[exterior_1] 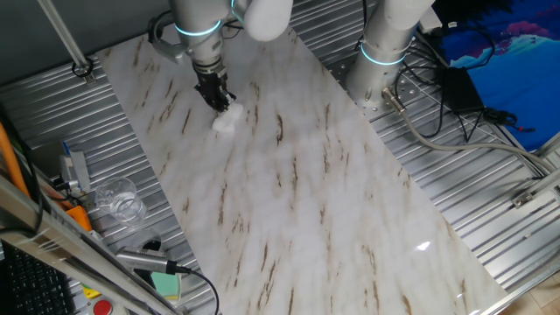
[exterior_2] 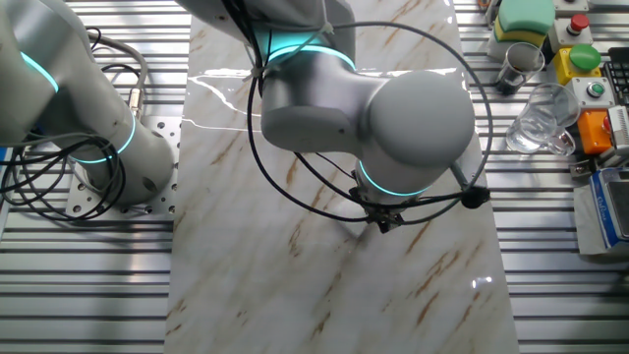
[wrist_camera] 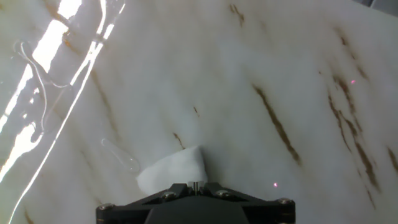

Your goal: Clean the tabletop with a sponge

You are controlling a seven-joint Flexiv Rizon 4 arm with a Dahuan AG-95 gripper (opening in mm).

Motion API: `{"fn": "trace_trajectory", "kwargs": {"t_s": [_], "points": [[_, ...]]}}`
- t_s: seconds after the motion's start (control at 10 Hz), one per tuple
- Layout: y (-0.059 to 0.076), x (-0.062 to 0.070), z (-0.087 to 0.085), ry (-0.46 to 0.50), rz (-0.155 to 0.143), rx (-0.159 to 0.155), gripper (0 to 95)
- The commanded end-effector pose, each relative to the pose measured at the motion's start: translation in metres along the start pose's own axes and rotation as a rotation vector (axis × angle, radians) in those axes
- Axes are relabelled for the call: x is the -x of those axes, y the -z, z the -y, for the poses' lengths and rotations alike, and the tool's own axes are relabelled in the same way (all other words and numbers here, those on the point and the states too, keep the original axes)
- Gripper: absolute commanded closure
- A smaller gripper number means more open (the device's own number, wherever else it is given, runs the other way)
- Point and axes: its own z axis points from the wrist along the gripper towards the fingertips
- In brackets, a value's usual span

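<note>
The tabletop (exterior_1: 297, 192) is a long white marble slab with brown streaks; it also shows in the other fixed view (exterior_2: 324, 285) and in the hand view (wrist_camera: 261, 74). The sponge (exterior_1: 227, 120) is a small white soft block pressed on the slab near its far end. My gripper (exterior_1: 218, 101) is shut on the sponge from above. In the hand view the sponge (wrist_camera: 174, 168) sticks out ahead of my gripper (wrist_camera: 195, 185), with the jaws close together. In the other fixed view the arm hides the sponge and the fingers.
A clear glass (exterior_1: 118, 199) and a pale green block (exterior_1: 164, 283) lie on the ribbed metal left of the slab. A second arm base (exterior_1: 382, 52) with cables stands at the far right. Wet streaks (wrist_camera: 43, 74) glint on the slab.
</note>
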Motion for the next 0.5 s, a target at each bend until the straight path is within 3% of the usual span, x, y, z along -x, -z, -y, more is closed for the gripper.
{"fn": "trace_trajectory", "kwargs": {"t_s": [0.1, 0.4, 0.5], "points": [[-0.0001, -0.0001, 0.0006, -0.03, 0.002, -0.003, 95.0], [0.0013, 0.0006, 0.0008, -0.032, -0.009, -0.026, 95.0], [0.0026, 0.0015, 0.0011, -0.015, -0.016, -0.037, 76.0]]}}
